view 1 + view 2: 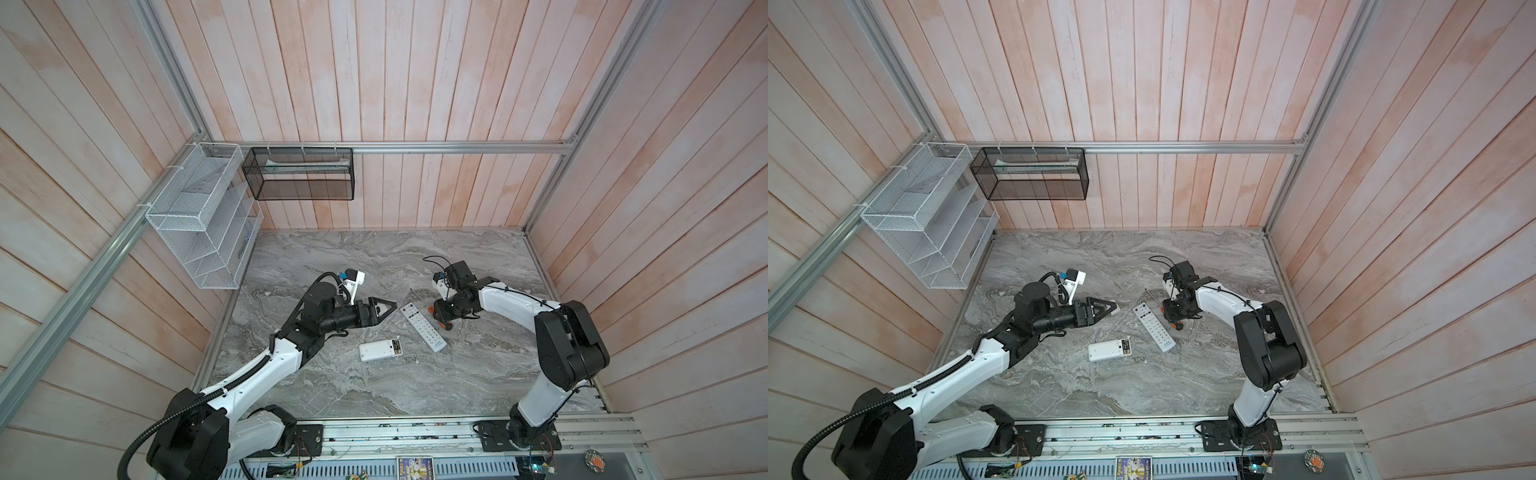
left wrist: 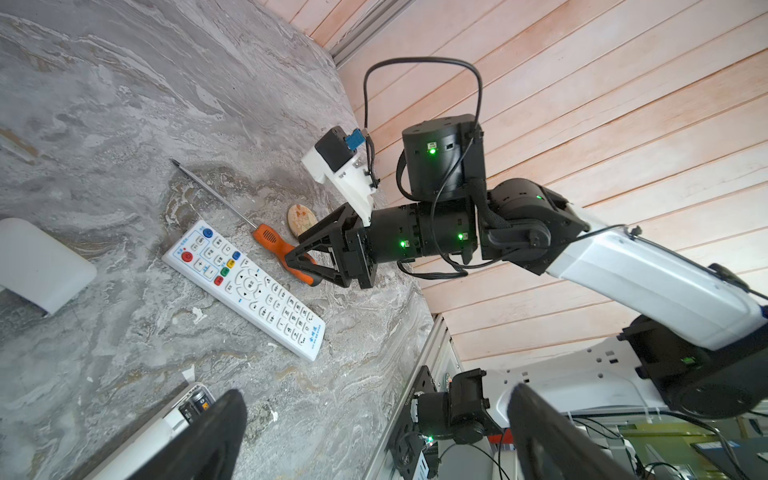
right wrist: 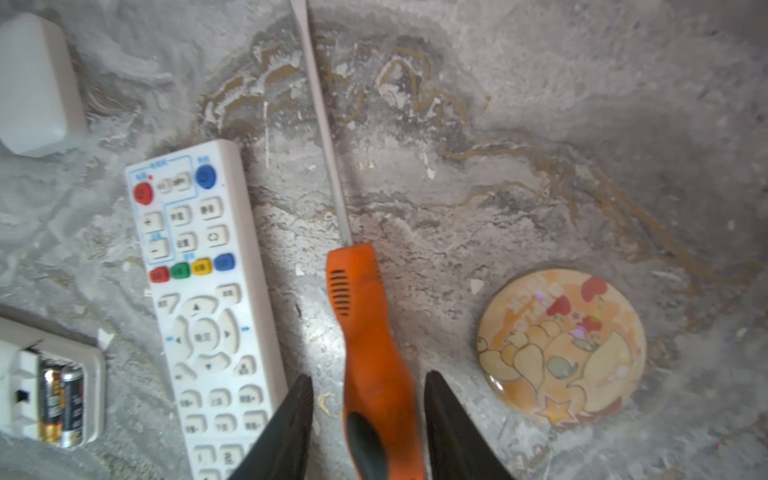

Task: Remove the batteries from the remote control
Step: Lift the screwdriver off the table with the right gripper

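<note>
In both top views the batteries (image 1: 396, 345) (image 1: 1124, 345) sit in the open bay of the short remote (image 1: 374, 352), which lies just beside the long remote (image 1: 423, 327) on the left arm's side, and the left gripper (image 1: 392, 306) hovers near that long remote's far end. The left wrist view shows the left jaws wide apart and empty, with the long remote ahead of them. In the right wrist view the right gripper (image 3: 368, 374) has its jaws apart astride the handle of the orange screwdriver (image 3: 357, 299), which lies alongside the long remote.
</note>
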